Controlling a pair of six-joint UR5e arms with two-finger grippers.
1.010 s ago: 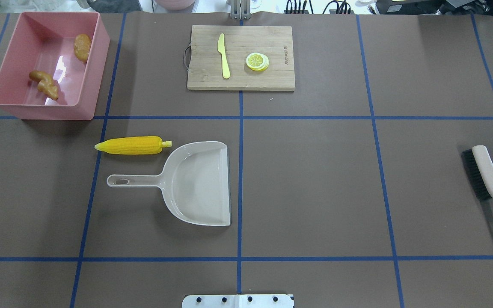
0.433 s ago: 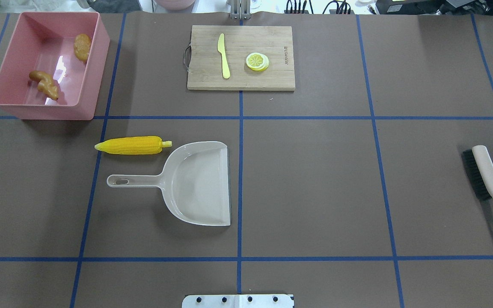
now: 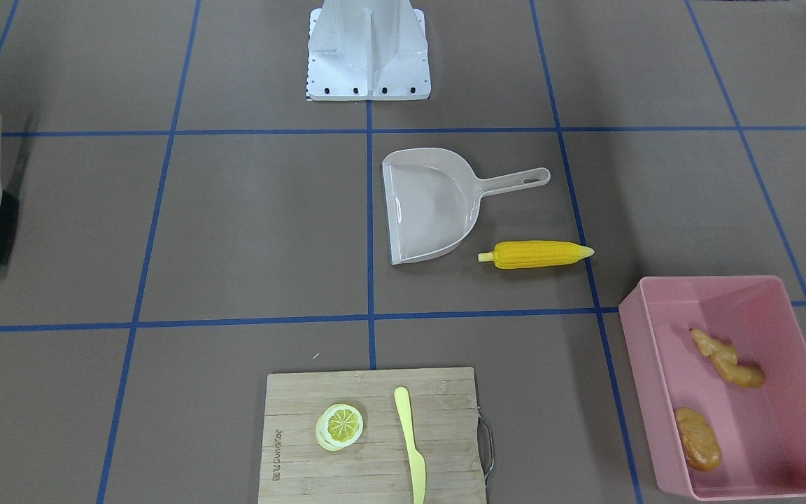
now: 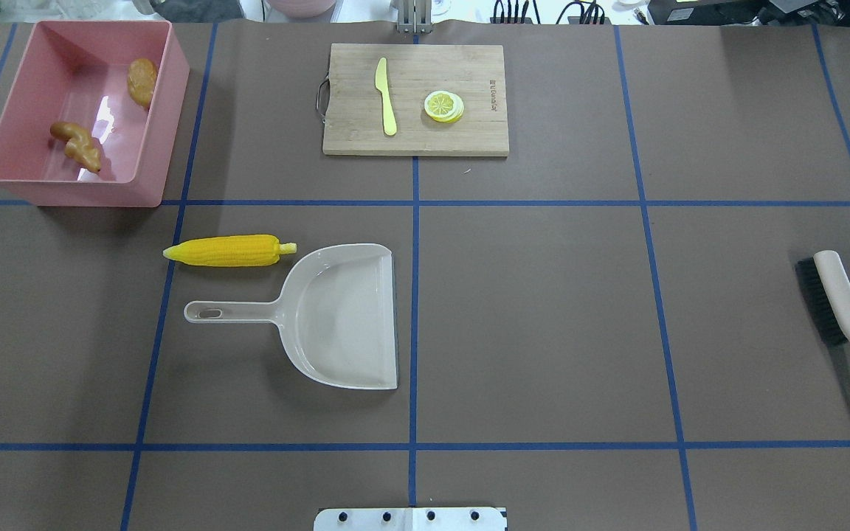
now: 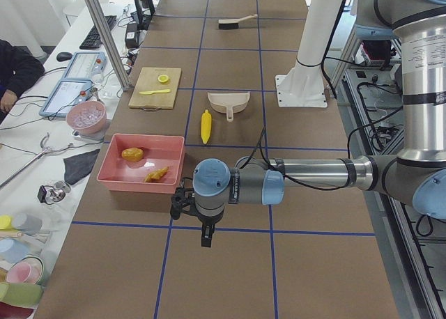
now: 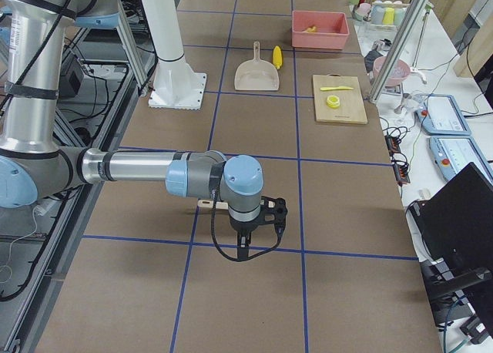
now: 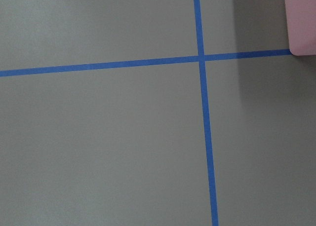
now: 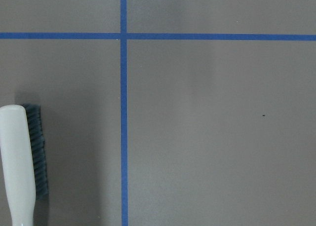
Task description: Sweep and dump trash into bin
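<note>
On the left side of the desk (image 4: pixel 543 295), seen from overhead, the bin (image 4: pixel 170 125) stands with the potato (image 4: pixel 142 81) and the ginger root (image 4: pixel 78 146) inside it, apart from each other. The left tool (image 5: pixel 204 232) hangs over bare desk just beside a corner of the bin. Whether it is open or closed I cannot tell.

To the right of the bin, and outside it, lies the corn cob (image 4: pixel 227 251), the only trash not yet dumped. Its long axis runs left to right, parallel to the handle of the dustpan (image 4: pixel 344 324). It lies on the far side of that handle, and its stalk end almost touches the pan's rounded back. The mouth of the pan opens to the right, away from the cob, so I judge that the pan or the cob must be moved before any sweep. The left arm is the nearer one.

Far right, the brush (image 4: pixel 838 299) lies on the desk. The right tool (image 6: pixel 245 245) hangs near it, and its state also I cannot tell.
</note>
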